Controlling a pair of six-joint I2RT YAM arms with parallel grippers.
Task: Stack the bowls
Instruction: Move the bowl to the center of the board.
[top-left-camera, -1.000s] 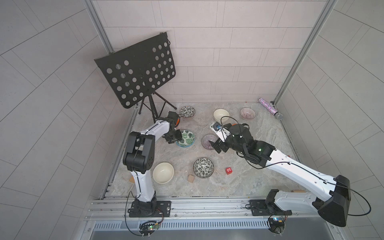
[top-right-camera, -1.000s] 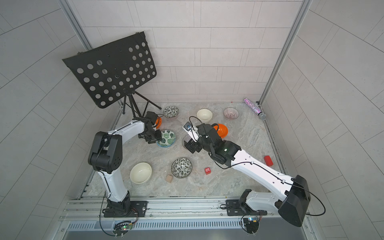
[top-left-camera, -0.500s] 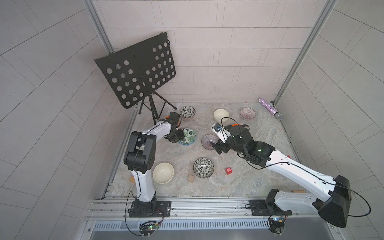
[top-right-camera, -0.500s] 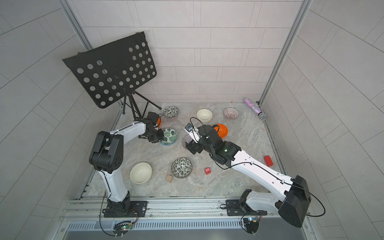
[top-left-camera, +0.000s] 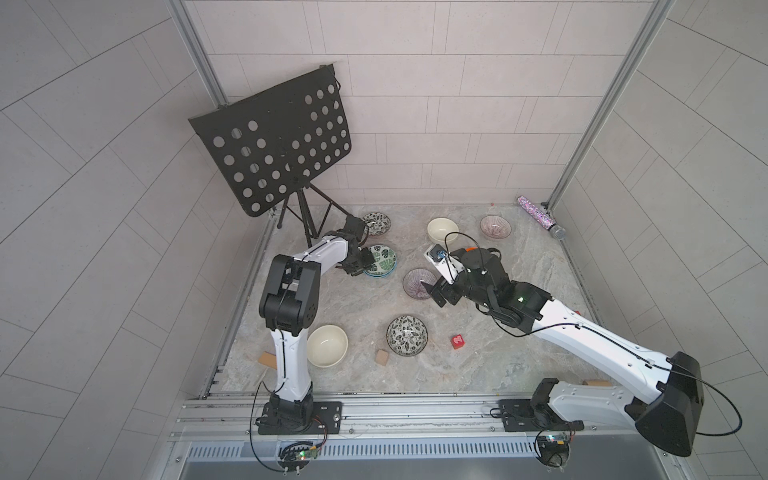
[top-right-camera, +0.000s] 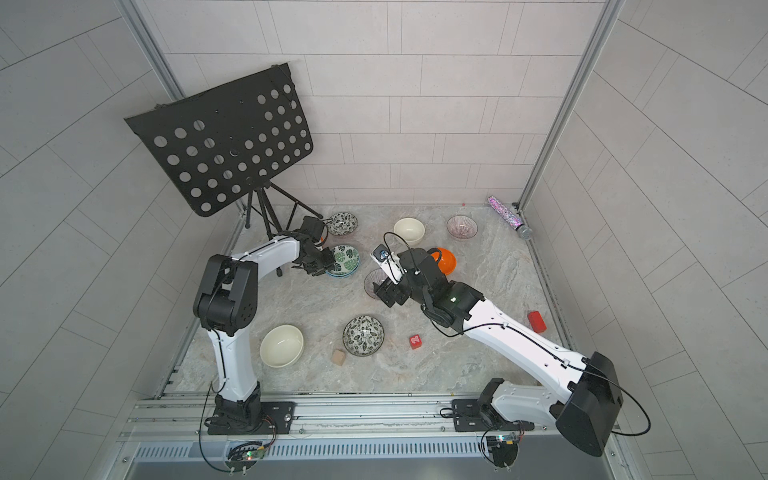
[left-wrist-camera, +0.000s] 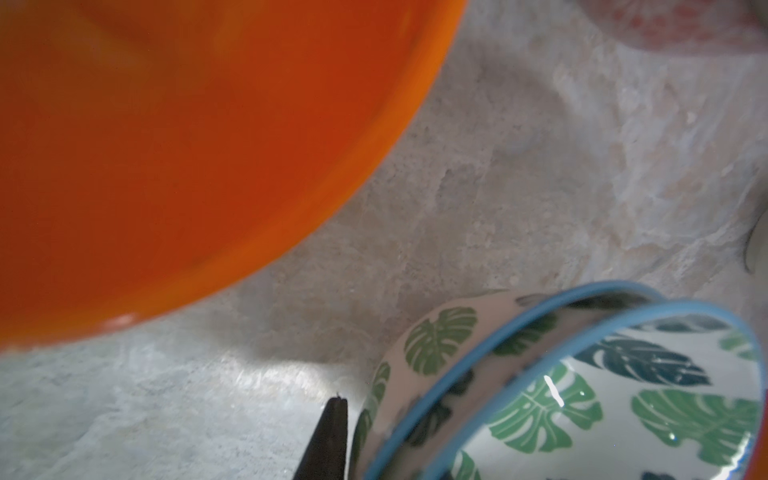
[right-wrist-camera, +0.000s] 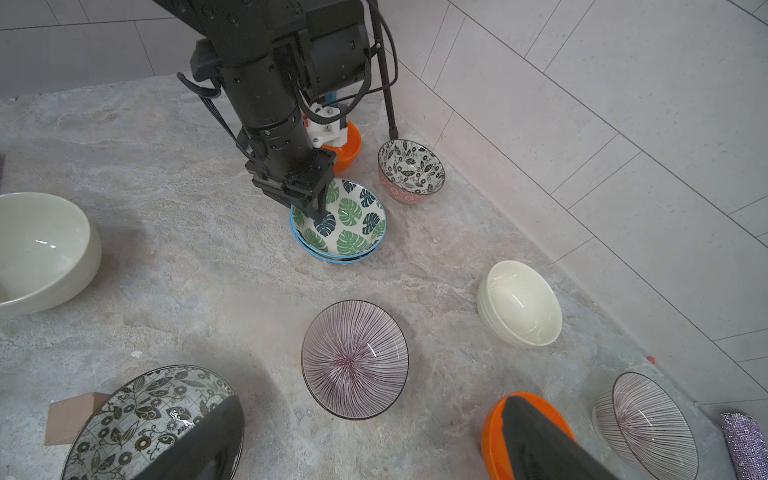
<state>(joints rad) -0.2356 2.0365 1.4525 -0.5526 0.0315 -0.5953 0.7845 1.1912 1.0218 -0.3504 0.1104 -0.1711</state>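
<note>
Left gripper (right-wrist-camera: 315, 208) has narrowed onto rim of leaf bowls (right-wrist-camera: 353, 228), nudging nested pair backward; probably seating it; right gripper (right-wrist-camera: 368, 409) wide open, empty, over purple bowl (right-wrist-camera: 355, 357).

Left tool (right-wrist-camera: 316, 210) pinches rim of upper leaf bowl (right-wrist-camera: 349, 220) nested in lower leaf bowl (right-wrist-camera: 332, 258).

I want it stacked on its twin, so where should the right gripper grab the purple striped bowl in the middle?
Pinch the purple striped bowl by its rim from straight above, one jaw inside, one outside. It sits upright, open side up, thin-walled, and touches no other bowl.
</note>
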